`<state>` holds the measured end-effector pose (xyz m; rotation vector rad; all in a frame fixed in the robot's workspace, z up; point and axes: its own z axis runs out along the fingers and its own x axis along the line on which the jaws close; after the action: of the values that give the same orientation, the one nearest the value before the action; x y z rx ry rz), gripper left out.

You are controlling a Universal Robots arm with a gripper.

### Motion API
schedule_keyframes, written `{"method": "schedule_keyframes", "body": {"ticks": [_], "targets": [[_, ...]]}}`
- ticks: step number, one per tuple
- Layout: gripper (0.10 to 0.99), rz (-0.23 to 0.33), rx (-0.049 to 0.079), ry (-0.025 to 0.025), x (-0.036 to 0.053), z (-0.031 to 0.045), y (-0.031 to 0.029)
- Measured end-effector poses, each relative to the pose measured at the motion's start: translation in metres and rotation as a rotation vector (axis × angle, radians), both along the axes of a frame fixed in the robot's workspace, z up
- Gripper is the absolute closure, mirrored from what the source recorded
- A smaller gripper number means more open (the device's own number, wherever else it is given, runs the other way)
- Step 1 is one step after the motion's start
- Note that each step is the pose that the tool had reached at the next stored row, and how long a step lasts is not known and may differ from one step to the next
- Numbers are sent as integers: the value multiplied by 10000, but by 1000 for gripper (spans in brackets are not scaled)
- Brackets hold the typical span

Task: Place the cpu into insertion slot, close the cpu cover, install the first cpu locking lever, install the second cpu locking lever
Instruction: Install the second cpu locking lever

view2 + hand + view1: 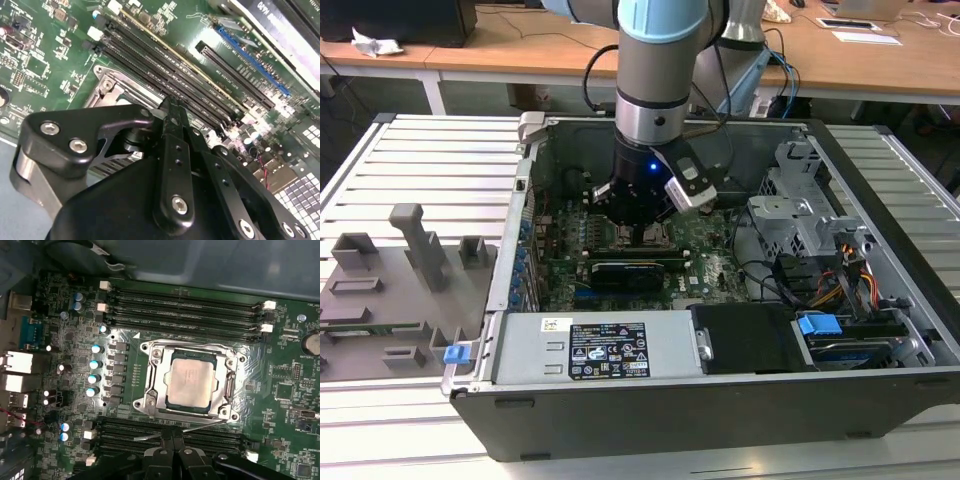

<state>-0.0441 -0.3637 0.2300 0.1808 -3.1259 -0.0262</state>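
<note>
I see the cpu (pixel 192 383) seated under the closed cover (pixel 152 385); my pincer (pixel 173 442), fingers together, sits beside the socket.

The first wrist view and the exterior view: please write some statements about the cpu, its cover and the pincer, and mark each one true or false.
1. The cpu lies in its socket on the motherboard. True.
2. The cpu cover stands upright, open. False: it lies flat around the cpu.
3. The pincer carries the cpu. False: its fingers are together at the socket's edge, near a thin metal lever.
4. Memory slots run along both sides of the socket. True.
5. In the exterior view, the arm reaches down into an open computer case. True.
</note>
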Motion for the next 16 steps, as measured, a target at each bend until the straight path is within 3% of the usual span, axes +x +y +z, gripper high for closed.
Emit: {"method": "schedule_keyframes", "body": {"ticks": [3,11,16], "targets": [[980,-1,280,1,-47,-3,-27],[980,-1,359,0,-125,-102,-49],[980,-2,790,-7,-181,-121,-116]]}}
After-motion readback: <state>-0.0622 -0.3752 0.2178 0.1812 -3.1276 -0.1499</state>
